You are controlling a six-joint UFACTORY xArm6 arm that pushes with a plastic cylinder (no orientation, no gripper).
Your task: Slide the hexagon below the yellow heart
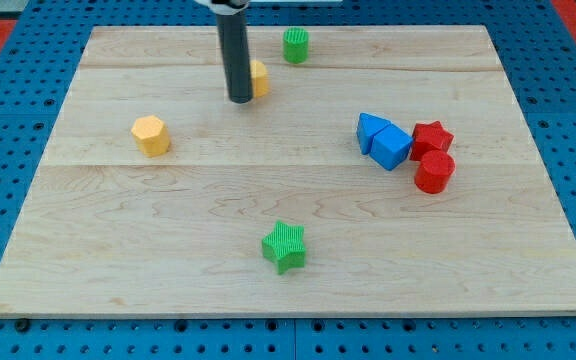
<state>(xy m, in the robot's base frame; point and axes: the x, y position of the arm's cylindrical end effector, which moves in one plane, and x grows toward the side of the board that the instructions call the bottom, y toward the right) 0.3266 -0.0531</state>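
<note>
A yellow hexagon block (151, 135) sits on the wooden board (168, 260) at the view's left. A second yellow block (259, 78), partly hidden behind my rod, sits near the view's top; its shape cannot be made out. My tip (239, 100) rests on the board just left of that yellow block, touching or nearly touching it, and well to the right of and above the hexagon.
A green block (295, 45) stands at the view's top. A green star (284, 247) lies at the bottom centre. Two blue blocks (383, 141) sit at the right, next to a red star (431, 137) and a red cylinder (434, 172).
</note>
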